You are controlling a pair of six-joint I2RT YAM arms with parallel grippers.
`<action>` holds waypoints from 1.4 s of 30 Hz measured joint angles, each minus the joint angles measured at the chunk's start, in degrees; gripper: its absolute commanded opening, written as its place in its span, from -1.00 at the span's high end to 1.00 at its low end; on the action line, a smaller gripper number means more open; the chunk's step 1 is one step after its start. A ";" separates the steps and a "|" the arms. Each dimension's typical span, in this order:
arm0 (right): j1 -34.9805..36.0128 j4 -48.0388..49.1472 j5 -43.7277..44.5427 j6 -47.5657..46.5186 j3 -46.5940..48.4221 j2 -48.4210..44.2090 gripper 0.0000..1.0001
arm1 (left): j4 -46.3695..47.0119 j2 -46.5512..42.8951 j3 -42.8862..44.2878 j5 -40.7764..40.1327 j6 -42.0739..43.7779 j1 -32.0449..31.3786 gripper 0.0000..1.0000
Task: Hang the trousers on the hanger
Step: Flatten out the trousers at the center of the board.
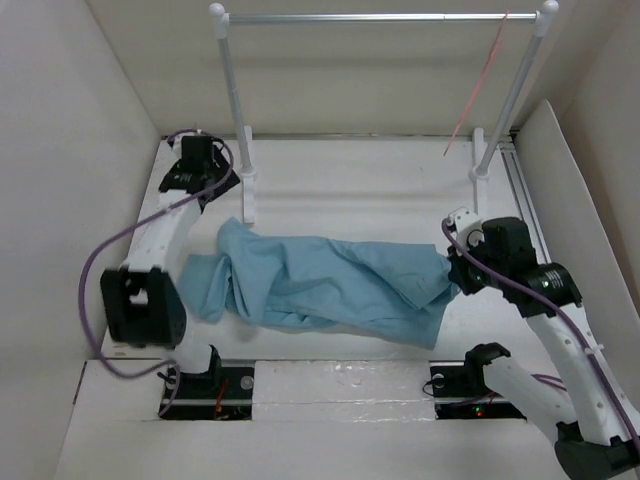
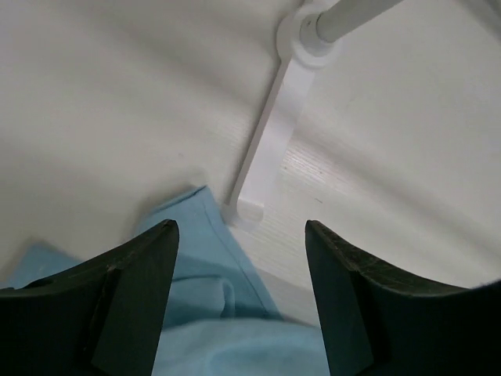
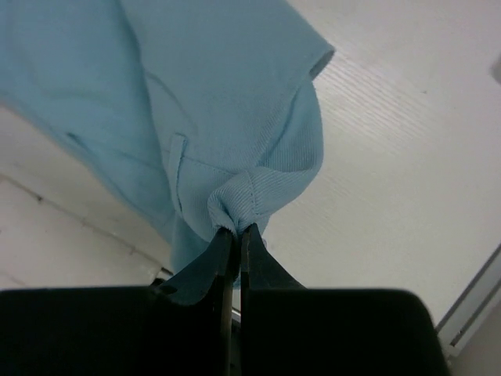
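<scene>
Top external view: the trousers (image 1: 320,285) lie crumpled across the centre of the tabletop (image 1: 350,190), and the hanger (image 1: 478,85) hangs from the rail (image 1: 380,17) at upper right. The right gripper (image 3: 236,229) is clamped on a bunched fold of the trousers at centre right. The left gripper (image 2: 239,227), jaws wide and empty, is at upper left near their corner.

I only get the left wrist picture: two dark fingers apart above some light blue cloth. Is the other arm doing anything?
Observer: Yes, the right arm's fingers are shut on a bunched edge of the light blue soft cloth trousers.
Operator: Where will they hang?
Observer: On a thin pink-red wire hanger, hooked bare near the right end of the silver metal rail.
Operator: How do they lie?
Observer: Crumpled across the white table, reaching from arm to arm.
</scene>
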 measured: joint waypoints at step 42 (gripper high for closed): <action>12.07 -12.28 -4.24 -0.15 6.25 0.48 1.00 | -3.63 13.53 4.63 3.45 5.75 -4.81 0.15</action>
